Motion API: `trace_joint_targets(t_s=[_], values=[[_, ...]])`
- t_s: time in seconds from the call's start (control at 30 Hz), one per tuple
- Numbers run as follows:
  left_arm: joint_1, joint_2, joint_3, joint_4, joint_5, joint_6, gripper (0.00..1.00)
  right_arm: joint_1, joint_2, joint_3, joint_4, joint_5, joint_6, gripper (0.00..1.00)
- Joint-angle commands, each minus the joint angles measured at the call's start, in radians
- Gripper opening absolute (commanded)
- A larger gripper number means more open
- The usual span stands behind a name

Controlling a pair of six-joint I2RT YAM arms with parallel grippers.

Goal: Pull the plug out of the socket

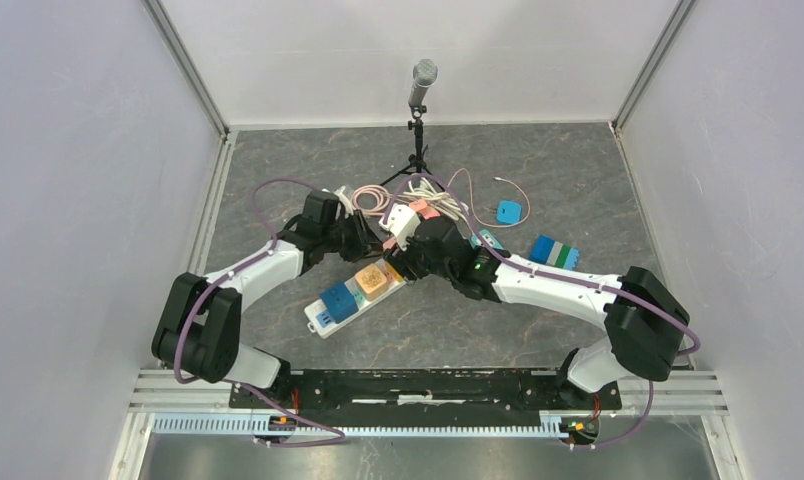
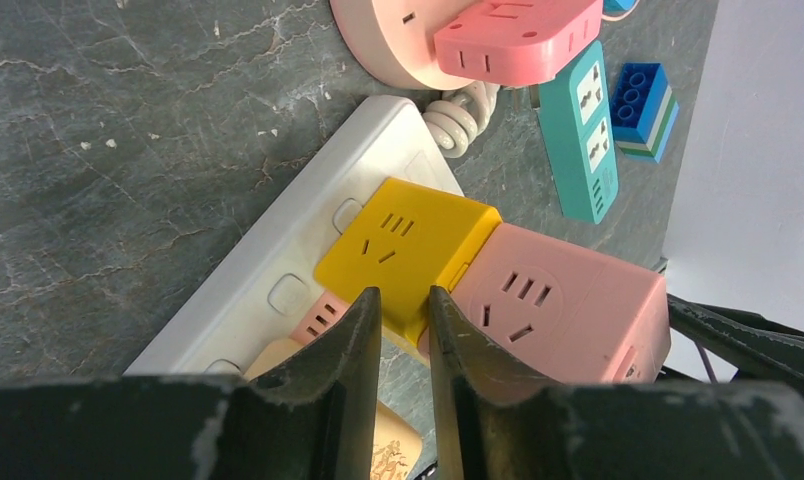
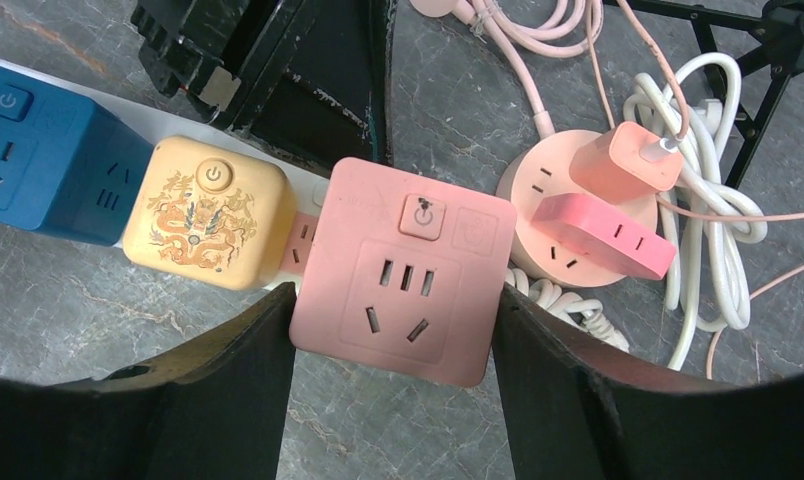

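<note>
A white power strip [image 1: 323, 322] lies on the table; a blue cube [image 3: 48, 165] and a cream dragon-print cube [image 3: 203, 215] sit on it. A pink cube plug [image 3: 398, 270] sits at the strip's far end, on top of a yellow cube [image 2: 408, 240]. My right gripper [image 3: 393, 330] is shut on the pink cube, one finger against each side. My left gripper [image 2: 405, 320] is shut with only a narrow gap, its tips over the strip at the yellow cube's near corner, holding nothing. The pink cube hides whether its prongs are in a socket.
A round pink socket [image 3: 538, 190] with two pink plugs and a coiled white cable [image 3: 698, 190] lies beyond the strip. A teal strip [image 2: 583, 130] and a blue brick block [image 2: 643, 110] lie to the right. A microphone tripod [image 1: 418, 150] stands at the back.
</note>
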Motion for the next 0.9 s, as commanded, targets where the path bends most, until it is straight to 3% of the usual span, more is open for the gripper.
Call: trace_joint_targets(t_s=[0.0, 0.13, 0.2, 0.27, 0.37, 0.47, 0.7, 0.87], values=[[-0.045, 0.016, -0.025, -0.049, 0.039, 0.032, 0.30, -0.004, 0.006, -0.005, 0.081, 0.054, 0.038, 0.45], [-0.057, 0.012, -0.046, -0.067, 0.021, 0.039, 0.30, -0.004, -0.002, -0.030, 0.105, 0.075, 0.054, 0.78], [-0.058, 0.007, -0.056, -0.071, 0.020, 0.045, 0.30, -0.004, 0.004, -0.028, 0.100, 0.094, 0.091, 0.84], [-0.058, 0.000, -0.062, -0.080, 0.009, 0.051, 0.30, -0.004, 0.017, -0.014, 0.078, 0.103, 0.096, 0.83], [-0.058, -0.007, -0.051, -0.125, -0.009, 0.073, 0.32, -0.005, 0.032, 0.014, 0.039, 0.103, 0.090, 0.74], [-0.058, -0.014, -0.053, -0.132, -0.019, 0.075, 0.33, -0.011, 0.029, 0.019, 0.026, 0.060, 0.081, 0.56], [-0.058, -0.005, -0.064, -0.133, -0.029, 0.080, 0.30, -0.013, -0.011, -0.038, 0.115, 0.044, 0.098, 0.00], [-0.060, 0.009, -0.099, -0.131, -0.054, 0.079, 0.27, -0.014, -0.056, -0.087, 0.242, 0.023, 0.131, 0.00]])
